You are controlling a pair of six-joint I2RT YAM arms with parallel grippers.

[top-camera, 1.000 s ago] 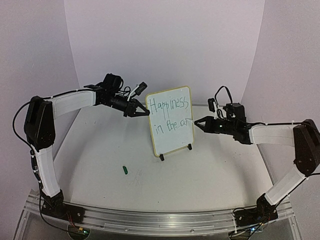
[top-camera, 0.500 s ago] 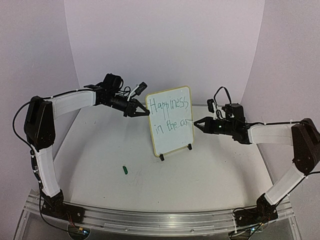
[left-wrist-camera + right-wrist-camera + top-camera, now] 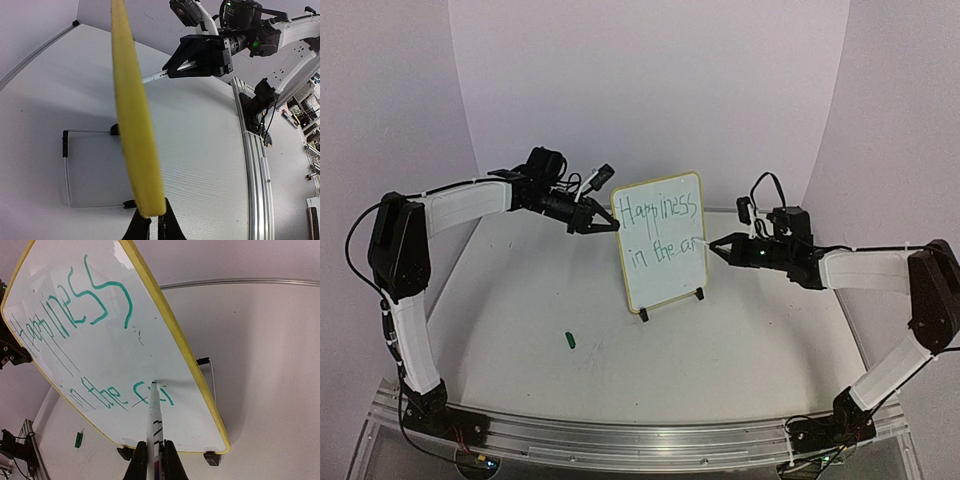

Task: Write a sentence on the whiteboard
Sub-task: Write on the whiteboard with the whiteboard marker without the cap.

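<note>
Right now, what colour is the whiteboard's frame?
Yellow. The whiteboard frame shows best in right wrist view.

Pale lilac walls (image 3: 650, 90) close the left, right and far sides of a white surface (image 3: 740, 360), evenly lit. An aluminium rail (image 3: 620, 440) runs along its near edge.

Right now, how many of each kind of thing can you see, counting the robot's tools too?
whiteboard: 1
marker: 1
green cap: 1
tools, the left tool and the right tool: 2
Total: 5
</note>
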